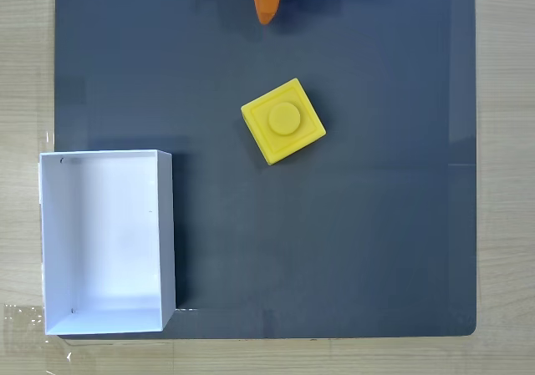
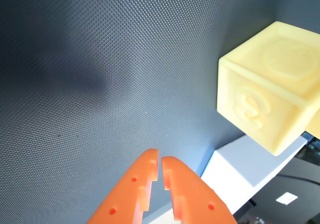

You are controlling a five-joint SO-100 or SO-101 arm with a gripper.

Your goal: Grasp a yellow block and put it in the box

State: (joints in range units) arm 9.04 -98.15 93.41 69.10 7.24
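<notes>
An orange hand pokes in from the top edge of the fixed view, its tip above a dark mat that covers a wooden table. In the wrist view the hand has its two fingers drawn together, only a thin slit between the tips, gripping nothing. The yellow block sits stud-up near the middle of the mat, turned askew, apart from the hand; in the wrist view the block appears at right. The white box stands open at the mat's lower left corner, well apart from the block.
</notes>
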